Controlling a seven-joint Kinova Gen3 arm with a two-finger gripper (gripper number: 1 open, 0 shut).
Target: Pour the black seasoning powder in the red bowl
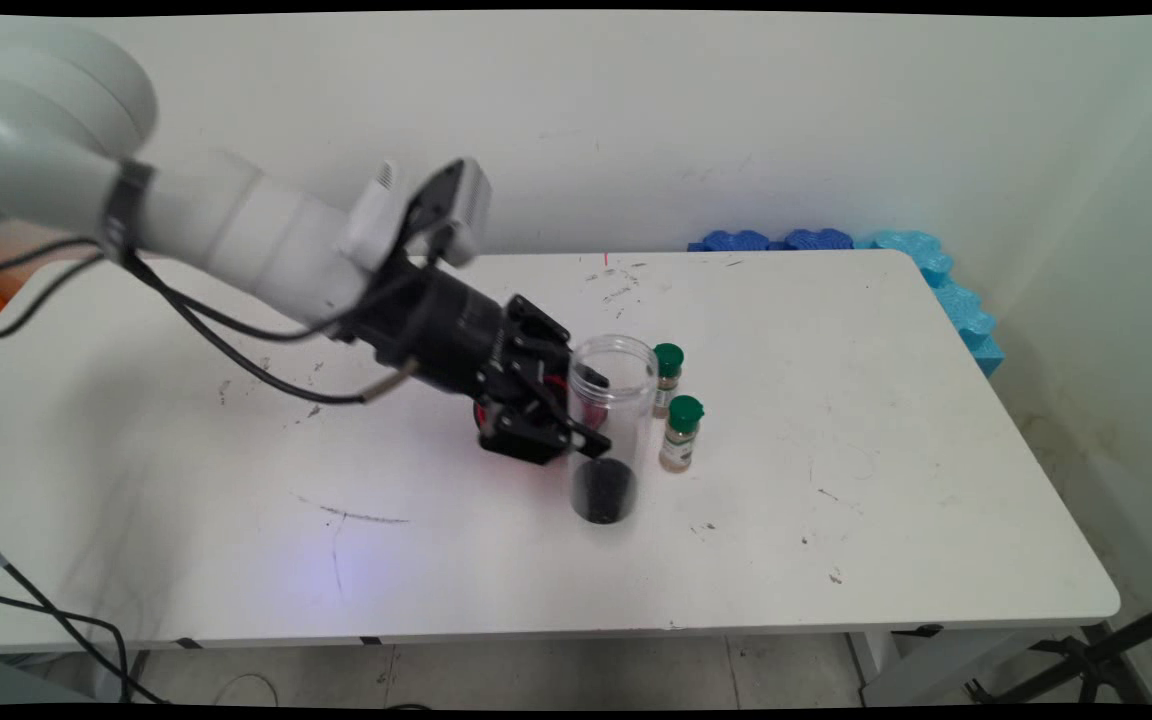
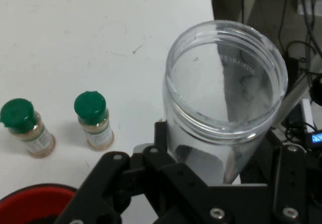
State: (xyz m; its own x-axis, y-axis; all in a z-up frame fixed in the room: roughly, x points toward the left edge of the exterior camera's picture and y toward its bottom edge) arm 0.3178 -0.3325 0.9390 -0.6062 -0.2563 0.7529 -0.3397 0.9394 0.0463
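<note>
- Your gripper (image 1: 586,415) is clamped on a clear plastic jar (image 1: 612,425), one black finger on each side of its smooth cylindrical wall, just below the threaded neck
- The jar has no lid on it; its wide round mouth (image 2: 226,78) gapes toward the hand camera, and you can see dark, grainy stuff pooled at its base (image 1: 603,490)
- In the main view the jar stands near the middle of the scuffed white table (image 1: 886,450); whether its base touches the top, you cannot tell
- Just beside it, on the far side from your arm, stand two small spice bottles (image 1: 681,433) (image 1: 667,378) with glossy green caps and tan powder inside
- A red round rim (image 2: 35,196) with dark contents peeks in below the linkage
</note>
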